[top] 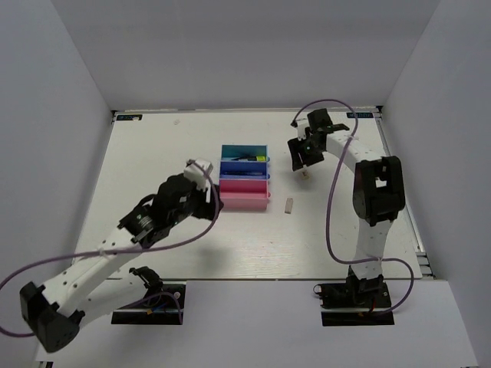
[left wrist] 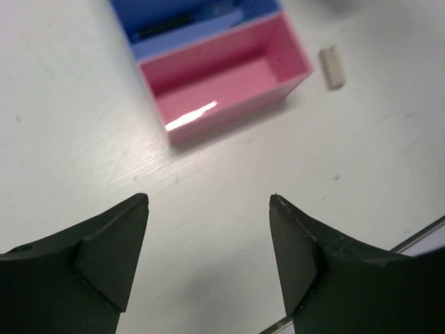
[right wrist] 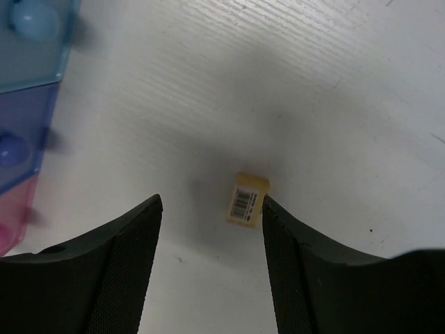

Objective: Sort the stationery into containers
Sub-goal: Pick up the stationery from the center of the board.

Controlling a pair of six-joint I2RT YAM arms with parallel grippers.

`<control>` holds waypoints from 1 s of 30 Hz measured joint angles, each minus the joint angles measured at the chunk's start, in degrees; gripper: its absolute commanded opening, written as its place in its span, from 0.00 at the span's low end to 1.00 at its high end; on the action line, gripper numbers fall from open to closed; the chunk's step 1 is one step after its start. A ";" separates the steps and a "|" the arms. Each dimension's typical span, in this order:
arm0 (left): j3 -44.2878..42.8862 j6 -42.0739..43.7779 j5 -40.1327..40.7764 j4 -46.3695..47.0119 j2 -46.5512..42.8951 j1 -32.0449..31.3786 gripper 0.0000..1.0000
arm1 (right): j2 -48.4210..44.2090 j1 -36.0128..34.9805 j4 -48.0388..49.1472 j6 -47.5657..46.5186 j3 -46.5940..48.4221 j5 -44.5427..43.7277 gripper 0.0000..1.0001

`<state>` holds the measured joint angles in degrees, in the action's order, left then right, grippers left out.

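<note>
Lying beside three bins [top: 245,204], two erasers [top: 289,205] [top: 304,173]

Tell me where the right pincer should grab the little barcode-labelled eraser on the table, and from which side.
Grip the eraser across its two long sides, coming straight down. It lies flat, label up, its narrow width lying roughly across the gap of the open right pincer. It sits off centre, near one finger, so a small sideways shift first would probably help.
</note>
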<state>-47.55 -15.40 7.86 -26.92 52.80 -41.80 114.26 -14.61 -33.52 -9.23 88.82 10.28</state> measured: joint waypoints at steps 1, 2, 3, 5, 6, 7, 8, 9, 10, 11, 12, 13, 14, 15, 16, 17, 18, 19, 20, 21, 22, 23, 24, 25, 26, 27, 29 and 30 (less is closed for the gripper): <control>2.47 1.18 0.04 -1.40 -2.51 0.09 0.79 | 1.51 -0.70 -0.37 -0.07 1.05 -1.53 0.63; 5.16 2.12 0.04 -2.80 -5.05 0.13 0.79 | 2.82 -1.27 -0.61 -0.13 1.92 -3.28 0.63; 7.30 2.82 0.09 -4.20 -6.80 0.17 0.79 | 4.04 -1.81 -0.79 -0.17 2.60 -5.20 0.62; 10.58 3.63 0.11 -6.60 -8.94 0.31 0.79 | 5.68 -2.58 -1.18 -0.17 3.23 -8.13 0.62; 11.89 4.00 0.13 -7.89 -9.66 0.37 0.79 | 6.25 -2.84 -1.36 -0.15 3.23 -9.62 0.62; 12.72 4.17 0.17 -8.94 -10.25 0.37 0.79 | 6.64 -3.04 -1.70 -0.15 3.23 -10.71 0.60; 13.46 4.44 0.28 -9.75 -10.93 0.39 0.79 | 6.93 -3.15 -2.03 -0.17 3.23 -11.93 0.60; 13.88 4.63 0.35 -10.49 -11.63 0.39 0.79 | 6.99 -3.21 -2.36 -0.20 3.23 -13.09 0.60; 14.21 4.85 0.46 -10.84 -12.46 0.44 0.79 | 7.02 -3.26 -2.62 -0.20 3.23 -14.01 0.60; 14.40 4.94 0.61 -11.13 -13.25 0.44 0.79 | 7.02 -3.26 -2.62 -0.22 3.23 -14.82 0.60; 14.60 5.03 0.76 -11.19 -13.99 0.42 0.79 | 7.02 -3.26 -2.56 -0.22 3.23 -15.32 0.60; 14.88 5.07 0.92 -11.23 -14.84 0.42 0.79 | 7.02 -3.26 -2.60 -0.24 3.21 -15.76 0.58; 15.04 5.09 1.01 -11.43 -15.39 0.44 0.79 | 7.02 -3.26 -2.71 -0.26 3.19 -15.96 0.55; 15.08 5.09 1.11 -11.76 -15.85 0.44 0.79 | 7.02 -3.26 -2.78 -0.33 3.19 -16.04 0.53; 15.08 5.09 1.20 -11.87 -16.13 0.44 0.79 | 7.02 -3.26 -2.80 -0.33 3.19 -15.98 0.51; 15.08 5.11 1.33 -11.91 -16.33 0.44 0.79 | 7.04 -3.26 -2.80 -0.28 3.17 -15.80 0.46; 15.10 5.11 1.40 -11.93 -16.44 0.44 0.79 | 7.08 -3.26 -2.84 -0.31 3.13 -15.47 0.42; 15.13 5.11 1.49 -11.93 -16.55 0.44 0.79 | 7.13 -3.26 -2.86 -0.24 3.08 -14.93 0.36; 15.17 5.14 1.57 -12.02 -16.65 0.42 0.79 | 7.26 -3.26 -2.99 -0.20 3.08 -14.25 0.31; 15.19 5.14 1.60 -12.11 -16.74 0.42 0.79 | 7.41 -3.26 -3.10 -0.15 3.06 -13.77 0.22; 15.21 5.14 1.62 -12.13 -16.81 0.44 0.79 | 7.63 -3.26 -3.13 -0.24 3.06 -13.40 0.17; 15.21 5.14 1.62 -12.11 -16.87 0.44 0.79 | 7.61 -3.23 -3.19 -0.13 3.06 -13.38 0.14; 15.21 5.14 1.62 -12.11 -16.92 0.44 0.79 | 7.52 -3.13 -3.23 0.07 3.04 -13.07 0.05; 15.21 5.16 1.62 -12.13 -16.92 0.44 0.79 | 7.43 -3.08 -3.21 0.22 2.97 -12.90 0.02; 15.21 5.18 1.57 -12.11 -16.92 0.44 0.79 | 7.28 -3.02 -3.13 0.26 2.78 -12.52 0.00; 15.21 5.27 1.57 -12.11 -16.92 0.44 0.79 | 6.84 -2.93 -2.67 0.37 2.14 -12.22 0.00; 15.21 5.33 1.55 -12.11 -16.90 0.44 0.79 | 5.22 -2.82 -2.40 0.28 -0.20 -10.12 0.00; 15.21 5.35 1.55 -12.11 -16.90 0.44 0.79 | 3.63 -2.82 -2.21 0.13 -2.27 -8.81 0.00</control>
<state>-32.34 -10.04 9.41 -39.03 35.90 -41.36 117.89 -17.43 -35.73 -9.10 86.54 1.48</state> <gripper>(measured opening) 0.793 0.246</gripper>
